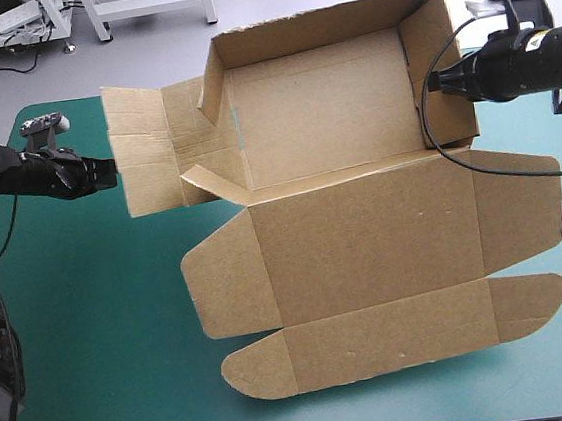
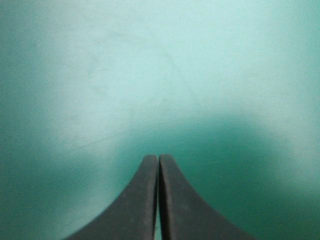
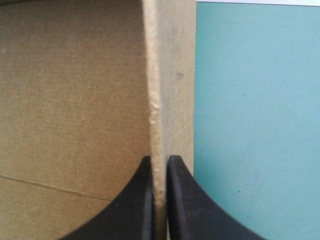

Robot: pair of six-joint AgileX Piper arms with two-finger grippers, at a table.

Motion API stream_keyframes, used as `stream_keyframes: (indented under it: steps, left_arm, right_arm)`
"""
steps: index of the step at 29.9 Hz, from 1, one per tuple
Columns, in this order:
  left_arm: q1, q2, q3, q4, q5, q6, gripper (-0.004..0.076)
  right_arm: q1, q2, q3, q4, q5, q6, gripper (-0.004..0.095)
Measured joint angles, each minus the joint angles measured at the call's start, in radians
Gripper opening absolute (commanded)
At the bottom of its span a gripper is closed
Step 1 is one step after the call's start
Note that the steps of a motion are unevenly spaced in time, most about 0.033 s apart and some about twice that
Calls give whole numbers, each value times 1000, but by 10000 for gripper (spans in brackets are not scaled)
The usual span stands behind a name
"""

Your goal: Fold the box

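Right tool (image 3: 159, 160) pinching corrugated upright wall of brown box (image 1: 364, 232), left tool (image 2: 159, 157) tips pressed together over smooth teal-green cover (image 2: 100, 75)

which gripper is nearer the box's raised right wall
Right. The right gripper is shut on the right wall; the left gripper is far across the box, beside its flat left flap.

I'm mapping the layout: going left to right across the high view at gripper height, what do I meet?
Left gripper → flat side flap of the box → its raised tray → right gripper, shut on the tray's right wall.
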Motion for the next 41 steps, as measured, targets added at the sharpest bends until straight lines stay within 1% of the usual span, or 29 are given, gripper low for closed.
stream_keyframes:
  steps: [4, 6, 9, 15, 21, 26, 32, 41]
  left_arm:
    - [-2, 32, 1, -240, 56, 130, -3]
    - [-18, 34, 1, -296, 75, 168, -3]
    - [-61, 34, 1, -341, 85, 194, -3]
    - [-184, 34, 1, -352, 87, 198, -6]
    - [-270, 27, 1, -375, 91, 199, -6]
    - [-271, -22, 1, -385, 91, 201, -6]
    - [-271, -77, 1, -390, 124, 201, -6]
    - [-271, -134, 1, -389, 129, 197, -6]
  right_arm:
    - [0, -15, -19, 123, 0, -32, -23]
    - [0, -15, -32, 187, 0, -45, -23]
    - [0, -12, -67, 247, 0, -52, -23]
    - [0, 13, -104, 298, 0, -56, -23]
    - [0, 53, -104, 295, 0, -58, -21]
    - [0, 94, -104, 250, 0, -58, -21]
    - [0, 144, -104, 222, 0, -57, -21]
    - [0, 198, -104, 158, 0, -34, -21]
